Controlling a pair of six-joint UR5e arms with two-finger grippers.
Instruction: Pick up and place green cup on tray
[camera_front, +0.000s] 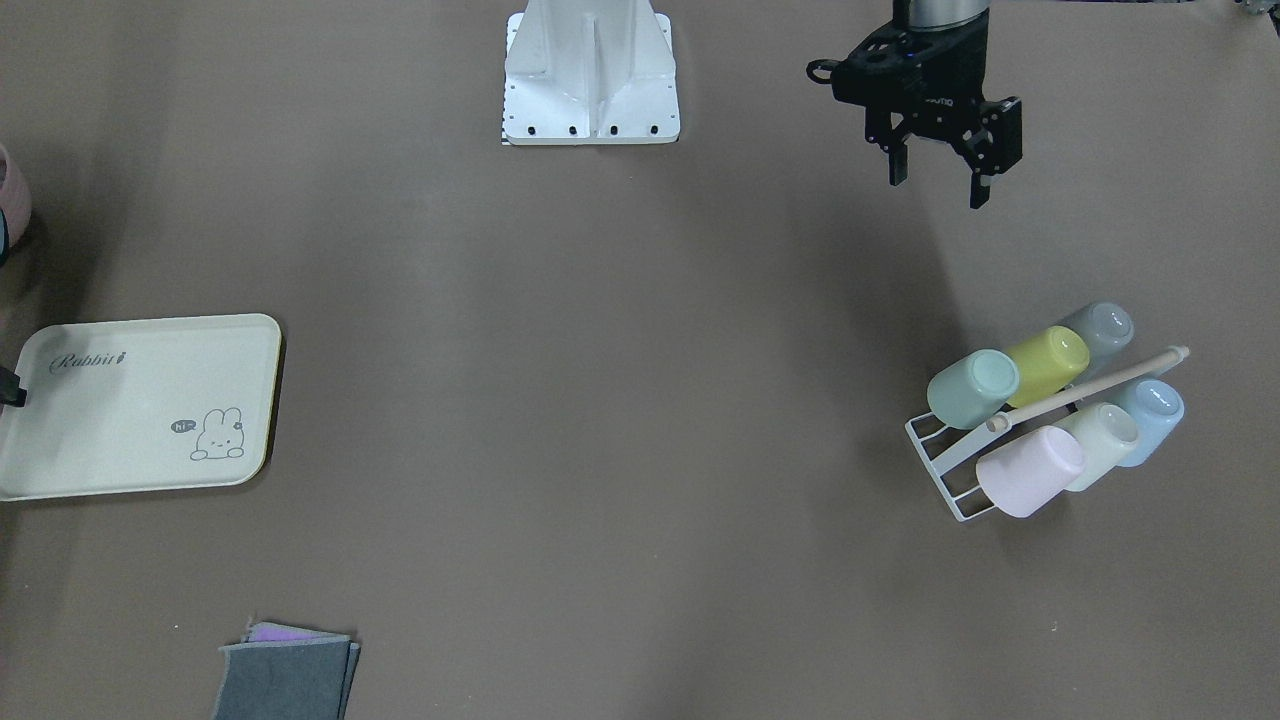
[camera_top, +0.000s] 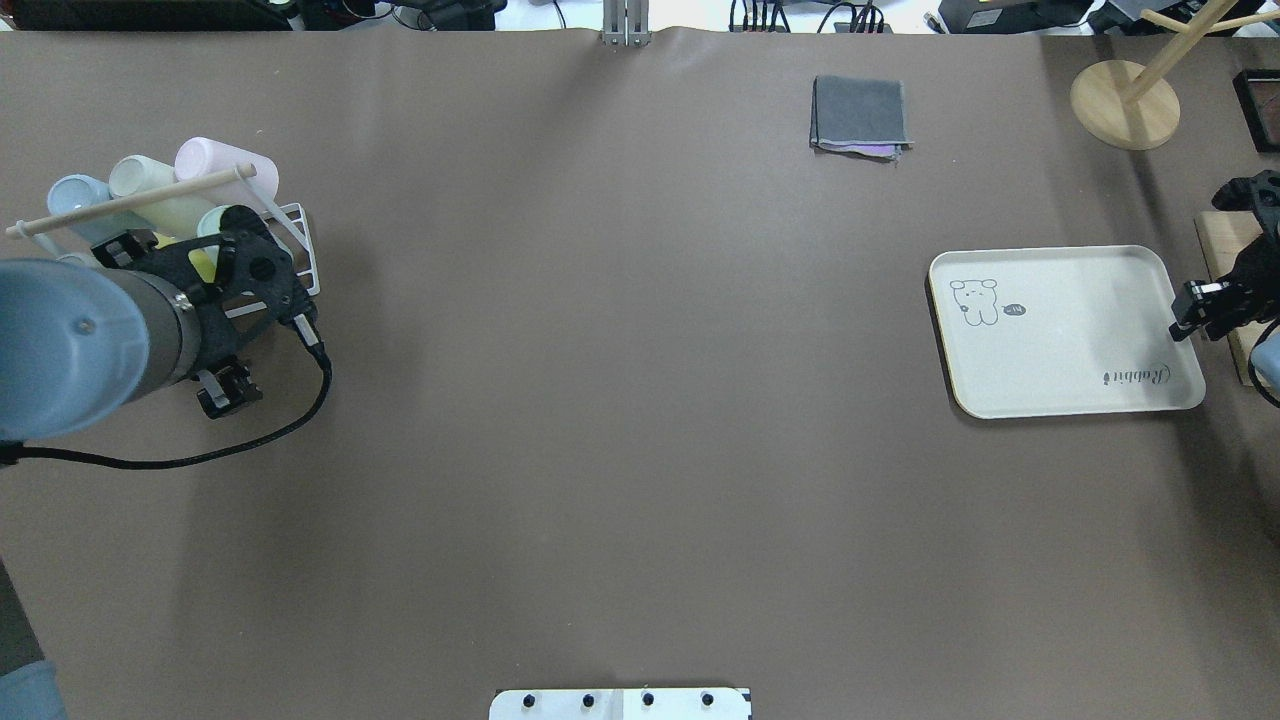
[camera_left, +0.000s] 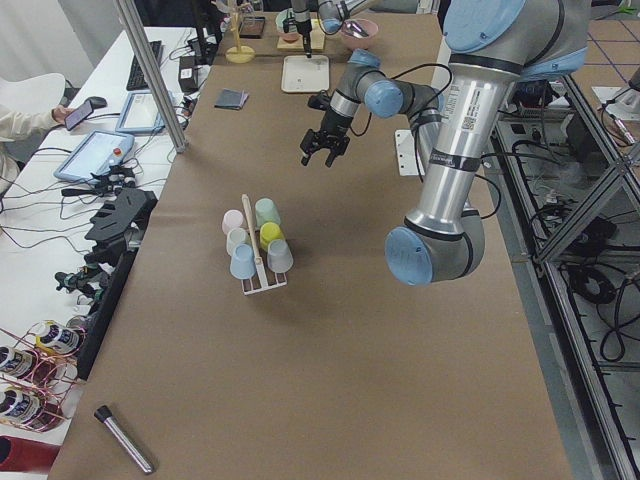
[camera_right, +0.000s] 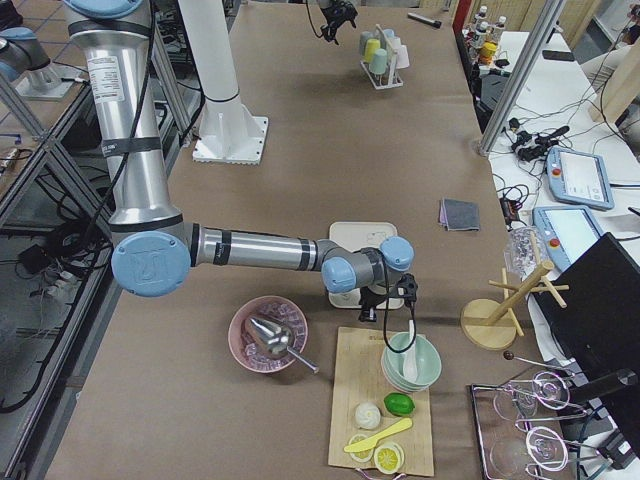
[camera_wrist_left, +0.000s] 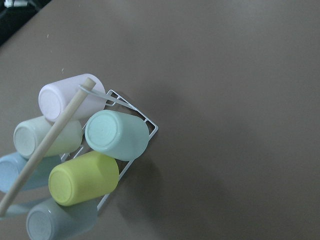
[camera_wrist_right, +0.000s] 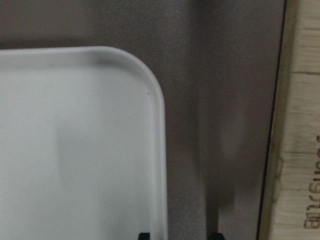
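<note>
The green cup lies tilted on a white wire rack, at the end nearest the tray, next to a yellow-green cup. It also shows left of centre in the left wrist view. My left gripper is open and empty, raised above the table on the robot's side of the rack. The cream tray lies flat and empty at the other end of the table. My right gripper is half open and closing at the tray's short edge; its fingertips stand either side of the tray's rim.
The rack also holds pink, whitish, pale blue and grey cups under a wooden rod. A folded grey cloth lies at the far edge. A wooden board and mug tree stand beside the tray.
</note>
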